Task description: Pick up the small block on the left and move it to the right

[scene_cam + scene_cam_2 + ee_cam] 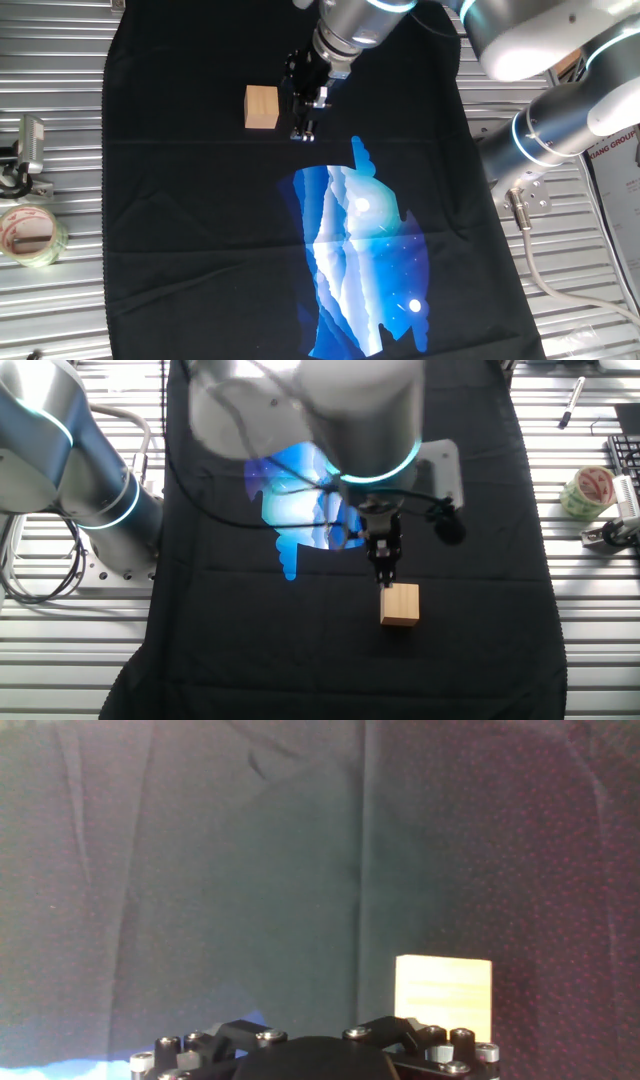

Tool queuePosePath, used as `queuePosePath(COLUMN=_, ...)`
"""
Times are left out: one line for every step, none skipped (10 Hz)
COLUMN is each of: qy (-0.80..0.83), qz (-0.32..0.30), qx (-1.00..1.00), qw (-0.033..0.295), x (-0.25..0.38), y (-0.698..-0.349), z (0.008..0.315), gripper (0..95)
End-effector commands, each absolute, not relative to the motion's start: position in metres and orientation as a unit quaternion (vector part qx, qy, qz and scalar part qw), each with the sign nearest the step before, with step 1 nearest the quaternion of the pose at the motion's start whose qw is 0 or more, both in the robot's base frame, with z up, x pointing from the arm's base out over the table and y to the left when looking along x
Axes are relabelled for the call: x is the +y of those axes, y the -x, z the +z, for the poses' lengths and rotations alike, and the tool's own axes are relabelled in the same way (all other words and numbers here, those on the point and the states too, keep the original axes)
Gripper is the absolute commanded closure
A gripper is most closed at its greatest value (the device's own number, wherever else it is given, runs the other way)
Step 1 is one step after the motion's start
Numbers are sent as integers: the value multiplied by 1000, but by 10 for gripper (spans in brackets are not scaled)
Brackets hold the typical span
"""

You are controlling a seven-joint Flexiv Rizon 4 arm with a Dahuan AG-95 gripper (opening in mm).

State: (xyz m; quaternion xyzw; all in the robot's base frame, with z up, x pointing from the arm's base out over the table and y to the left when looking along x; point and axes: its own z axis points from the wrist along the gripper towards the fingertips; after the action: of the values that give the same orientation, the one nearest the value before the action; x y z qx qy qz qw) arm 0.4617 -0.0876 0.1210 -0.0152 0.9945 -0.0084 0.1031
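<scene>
- One fixed view: the small block (261, 107) sat on the black cloth (180, 220), just beside the gripper (303, 134); a narrow strip of cloth showed between them. A roll of clear tape (30, 235) lay off the cloth on the slatted table (50, 310), well apart from the block.
- The other fixed view: the block (400, 605) lay directly below the fingertips of the gripper (386, 576); touching or apart could not be told from this side. The tape roll (587, 491) showed at the far edge.
- Hand view: only the block (443, 997), cloth and part of the blue printed patch were seen, plus the gripper's screw-studded base at the bottom; the fingertips were out of frame.
- Arm pose: the wrist pointed steeply down, tilted slightly, over the cloth beside the blue printed patch (365, 260).
- Fingers appeared close together and held nothing; their exact spread could not be told.
</scene>
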Motion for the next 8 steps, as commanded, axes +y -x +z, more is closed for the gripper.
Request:
queuePosePath(qy=24, qz=2, qx=995, qw=93, x=-95, y=-461, z=124, gripper=0)
queuePosePath(qy=26, qz=5, qx=995, qw=93, x=-98, y=-461, z=125, gripper=0)
queuePosePath(qy=26, qz=5, qx=995, qw=95, x=-100, y=-460, z=125, gripper=0)
queuePosePath(qy=20, qz=11, qx=996, qw=90, x=-101, y=-461, z=125, gripper=190)
queuePosePath(qy=18, qz=13, qx=996, qw=81, x=-101, y=-461, z=125, gripper=190)
queuePosePath(qy=19, qz=15, qx=998, qw=59, x=-102, y=-461, z=126, gripper=190)
queuePosePath(qy=21, qz=16, qx=998, qw=51, x=-102, y=-460, z=127, gripper=190)
queuePosePath(qy=23, qz=16, qx=998, qw=51, x=-103, y=-460, z=128, gripper=190)
